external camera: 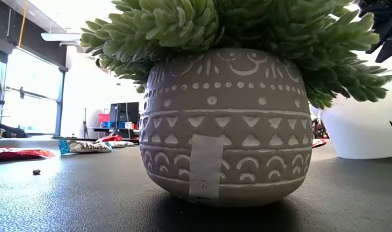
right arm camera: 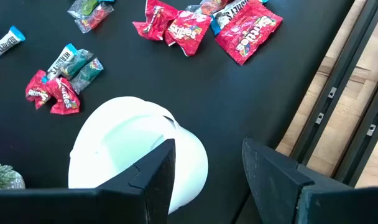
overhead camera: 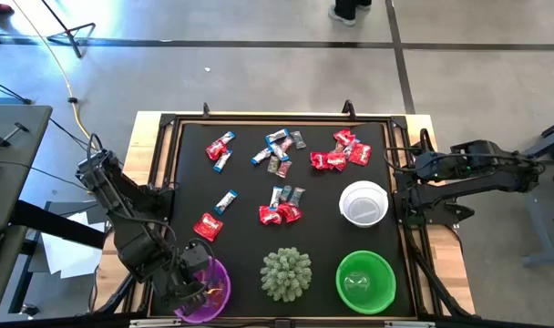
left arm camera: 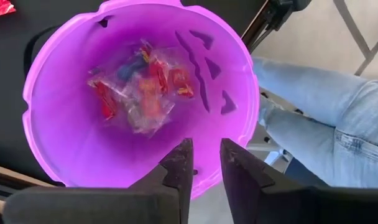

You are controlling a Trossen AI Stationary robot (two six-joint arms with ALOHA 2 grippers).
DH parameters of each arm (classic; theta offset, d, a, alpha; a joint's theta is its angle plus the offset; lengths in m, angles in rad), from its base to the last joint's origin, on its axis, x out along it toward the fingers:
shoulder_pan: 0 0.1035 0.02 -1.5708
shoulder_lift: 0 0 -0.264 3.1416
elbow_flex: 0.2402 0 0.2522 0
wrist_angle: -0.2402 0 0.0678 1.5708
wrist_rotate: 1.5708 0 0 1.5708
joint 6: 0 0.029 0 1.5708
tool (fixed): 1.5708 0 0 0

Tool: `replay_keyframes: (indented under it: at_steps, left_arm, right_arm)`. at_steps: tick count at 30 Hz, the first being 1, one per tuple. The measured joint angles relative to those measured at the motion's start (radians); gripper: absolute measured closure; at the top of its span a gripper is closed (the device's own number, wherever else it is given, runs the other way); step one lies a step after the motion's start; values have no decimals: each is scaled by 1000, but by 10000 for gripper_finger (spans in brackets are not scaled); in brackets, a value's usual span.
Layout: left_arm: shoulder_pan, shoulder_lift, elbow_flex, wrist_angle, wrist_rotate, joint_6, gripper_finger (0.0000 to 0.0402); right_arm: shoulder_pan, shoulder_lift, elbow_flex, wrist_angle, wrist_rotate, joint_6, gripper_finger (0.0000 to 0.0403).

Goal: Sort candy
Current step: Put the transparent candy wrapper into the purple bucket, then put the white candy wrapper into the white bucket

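The purple bowl (overhead camera: 207, 290) at lower left of the high view holds several wrapped sweets (left arm camera: 139, 90). The left gripper (left arm camera: 206, 163) hangs above it, fingers slightly apart, gripping nothing. The white bowl (overhead camera: 364, 203) and green bowl (overhead camera: 365, 281) show no contents. Remaining candy (overhead camera: 279, 214) lies scattered on the black mat (overhead camera: 250, 232). The right gripper (right arm camera: 207, 167) waits beside the white bowl, fingers apart.

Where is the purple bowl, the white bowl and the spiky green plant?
purple bowl (left arm camera: 64, 134): left wrist view, bare inner wall.
white bowl (overhead camera: 364, 202): high view, inside.
spiky green plant (overhead camera: 286, 272): high view, leafy top.
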Motion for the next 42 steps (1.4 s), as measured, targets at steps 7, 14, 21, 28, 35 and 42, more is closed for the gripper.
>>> replay_keyframes:
  at_steps: [7,14,21,28,35,42]
  left_arm:
    - [24,0,0,0,3,43,325]
    - [77,-4,0,-5,60,164,325]
    - [169,-27,0,-68,72,347,325]
    - [297,-71,0,-164,60,578,325]
    - [422,-73,0,-216,-65,748,325]
    - [519,-73,0,-208,-194,786,325]
  right_arm:
    - [0,0,0,0,0,0,220]
    - [0,0,0,0,1,-1,220]
    - [0,0,0,0,-1,4,220]
    - [0,0,0,1,-12,5,220]
    - [0,0,0,1,14,10,220]
    - [0,0,0,1,16,51,220]
